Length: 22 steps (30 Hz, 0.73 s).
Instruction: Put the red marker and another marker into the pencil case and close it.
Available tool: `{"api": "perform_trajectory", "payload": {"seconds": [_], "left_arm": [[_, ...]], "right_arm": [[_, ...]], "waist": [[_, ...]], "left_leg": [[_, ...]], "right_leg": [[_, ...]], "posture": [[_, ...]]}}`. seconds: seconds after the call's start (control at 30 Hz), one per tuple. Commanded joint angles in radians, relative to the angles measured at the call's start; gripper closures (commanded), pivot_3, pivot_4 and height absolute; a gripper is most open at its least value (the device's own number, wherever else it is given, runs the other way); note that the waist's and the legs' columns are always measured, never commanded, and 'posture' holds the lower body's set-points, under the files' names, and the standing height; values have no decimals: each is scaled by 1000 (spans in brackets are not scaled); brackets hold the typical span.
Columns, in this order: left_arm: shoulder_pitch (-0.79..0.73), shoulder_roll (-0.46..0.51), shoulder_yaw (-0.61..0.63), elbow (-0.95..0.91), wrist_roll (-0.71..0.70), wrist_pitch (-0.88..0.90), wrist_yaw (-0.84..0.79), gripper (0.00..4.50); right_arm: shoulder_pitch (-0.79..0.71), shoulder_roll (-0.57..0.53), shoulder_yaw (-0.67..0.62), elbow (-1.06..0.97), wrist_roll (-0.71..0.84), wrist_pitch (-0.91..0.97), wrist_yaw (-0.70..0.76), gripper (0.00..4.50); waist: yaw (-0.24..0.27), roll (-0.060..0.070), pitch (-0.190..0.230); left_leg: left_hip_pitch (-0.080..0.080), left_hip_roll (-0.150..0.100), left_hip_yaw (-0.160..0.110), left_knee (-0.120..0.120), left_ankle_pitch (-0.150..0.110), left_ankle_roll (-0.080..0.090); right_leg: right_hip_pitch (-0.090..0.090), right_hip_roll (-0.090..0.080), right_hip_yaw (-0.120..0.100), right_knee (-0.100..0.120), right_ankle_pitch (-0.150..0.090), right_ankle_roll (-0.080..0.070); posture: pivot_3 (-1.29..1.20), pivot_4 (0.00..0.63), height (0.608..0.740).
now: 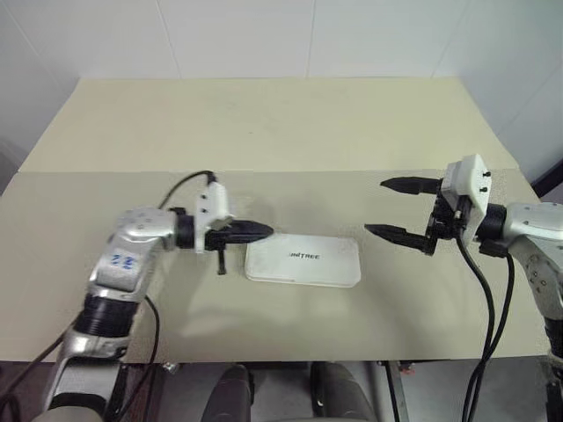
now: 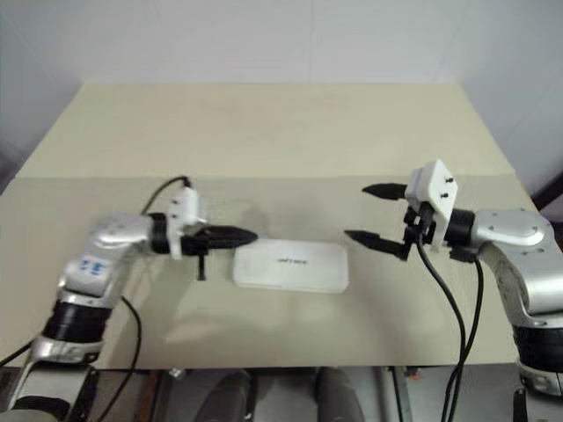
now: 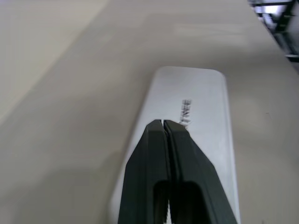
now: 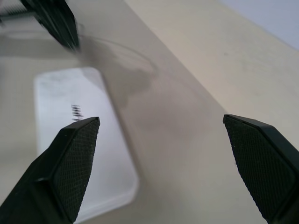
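Observation:
The white pencil case (image 1: pixel 303 260) lies flat on the table with its lid down and small dark lettering on top. My left gripper (image 1: pixel 264 232) is shut and empty, pointing level at the case's left end, with its tips just above that end in the left wrist view (image 3: pixel 163 123). My right gripper (image 1: pixel 374 207) hangs open and empty a short way off the case's right end, its fingers spread wide. The right wrist view shows the case (image 4: pixel 79 154) beyond one finger. The red marker and the other marker are out of view.
The beige table (image 1: pixel 264 132) runs back to a white wall. Its front edge (image 1: pixel 281 359) is close below the case. Black cables hang from both wrists, two (image 1: pixel 484 308) on the right.

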Motion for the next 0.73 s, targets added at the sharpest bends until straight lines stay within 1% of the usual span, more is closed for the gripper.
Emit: {"api": "perform_trajectory", "payload": {"seconds": [0.03,0.07,0.17,0.2,0.27,0.33,0.37,0.57,0.63,0.73], "left_arm": [[48,55,192,-116,-100,40,74,3276],[76,79,213,-144,-98,40,76,2856],[179,133,303,-212,-134,70,89,1881],[214,145,327,-230,-146,82,94,1579],[306,168,395,-251,-146,73,88,836],[364,186,441,-258,-147,59,83,137],[380,196,449,-259,-150,57,79,25],[400,207,461,-212,-136,-14,76,25],[396,203,450,-189,-123,-44,79,25],[384,204,430,-186,-113,-62,101,25]], "right_arm": [[5,-13,-14,49,-39,-121,65,0],[21,-22,-8,75,-65,-162,85,0],[54,-36,-6,109,-86,-201,127,0],[51,-37,-11,117,-86,-206,133,0],[32,-39,-28,149,-96,-218,127,0],[18,-52,-39,182,-103,-224,131,0],[12,-58,-42,200,-104,-229,141,0],[25,-92,-31,235,-128,-251,176,0],[23,-94,-24,234,-130,-242,186,0],[-25,-83,1,268,-140,-249,203,0]], "waist": [[2,0,0],[3,0,0],[5,0,0],[5,0,0],[4,0,0],[2,0,0],[3,0,0],[5,0,0],[4,0,0],[4,0,0]], "left_leg": [[-1,0,0,0,0,0],[-1,0,0,0,0,0],[-1,0,1,-1,-1,-1],[-1,0,1,-1,-1,-1],[-1,0,1,-1,-1,-1],[0,0,2,-1,-1,-1],[0,0,2,-1,-1,-1],[1,2,1,-1,1,-3],[1,2,2,-1,1,-3],[1,2,2,-1,1,-3]], "right_leg": [[0,0,0,0,0,0],[-1,0,-1,0,0,0],[-1,0,0,-2,0,0],[0,0,0,-2,0,0],[0,-1,0,-2,0,0],[0,0,1,-2,0,-1],[0,0,0,-2,0,-1],[0,1,0,-2,-2,-11],[0,1,0,-2,-2,-11],[0,1,0,-2,0,-8]], "posture": [[0,150,740],[0,150,740],[0,150,740],[0,150,740],[0,150,740],[0,150,740],[0,150,740],[0,150,740],[0,150,740],[0,150,740]]}}
